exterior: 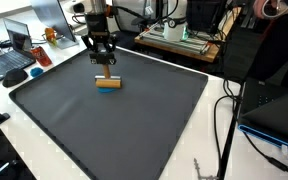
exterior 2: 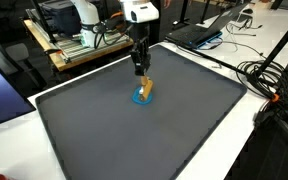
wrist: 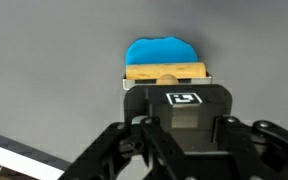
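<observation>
A small wooden roller (exterior: pixel 108 85) with a piece of blue dough (exterior 2: pixel 141 98) under it rests on the dark grey mat (exterior: pixel 134 120), toward its far side. My gripper (exterior: pixel 105 68) comes straight down onto it, and its fingers are shut on the top of the wood (exterior 2: pixel 145 86). In the wrist view the blue dough (wrist: pixel 164 50) and the wooden roller (wrist: pixel 164 72) show just past the gripper (wrist: pixel 170 88). A black plate with a printed marker (wrist: pixel 184 98) hides the fingertips.
The mat (exterior 2: pixel 164 130) lies on a white table (exterior: pixel 219 140). A laptop (exterior: pixel 14 52) and a small orange item (exterior: pixel 51 34) sit beyond one corner. A wooden rack of electronics (exterior: pixel 184 35) stands behind. Cables (exterior 2: pixel 269 75) and another laptop (exterior 2: pixel 199 33) lie along one side.
</observation>
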Motion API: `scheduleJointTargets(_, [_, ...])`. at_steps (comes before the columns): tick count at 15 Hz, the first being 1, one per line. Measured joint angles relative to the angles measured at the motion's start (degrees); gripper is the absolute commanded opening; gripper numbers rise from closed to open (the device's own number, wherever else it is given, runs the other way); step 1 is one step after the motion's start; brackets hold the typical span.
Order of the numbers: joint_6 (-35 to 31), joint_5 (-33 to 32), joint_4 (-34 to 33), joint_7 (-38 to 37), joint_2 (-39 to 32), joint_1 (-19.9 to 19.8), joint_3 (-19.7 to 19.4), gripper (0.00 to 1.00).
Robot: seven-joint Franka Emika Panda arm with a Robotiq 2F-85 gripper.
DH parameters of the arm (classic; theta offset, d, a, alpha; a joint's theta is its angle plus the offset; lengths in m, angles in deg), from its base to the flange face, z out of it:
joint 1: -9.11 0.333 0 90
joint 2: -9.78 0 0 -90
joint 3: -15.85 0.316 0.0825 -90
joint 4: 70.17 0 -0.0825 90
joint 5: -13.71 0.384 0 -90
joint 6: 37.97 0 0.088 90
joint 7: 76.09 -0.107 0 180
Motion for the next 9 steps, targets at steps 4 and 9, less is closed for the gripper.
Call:
scheduleJointTargets(4, [-2.45,1.31,0.70,-0.03,-0.24,0.00,0.47,0.22])
scheduleJointTargets(9, [-4.57,4.73,0.90,0.11,-0.86,-0.12,0.96,0.22])
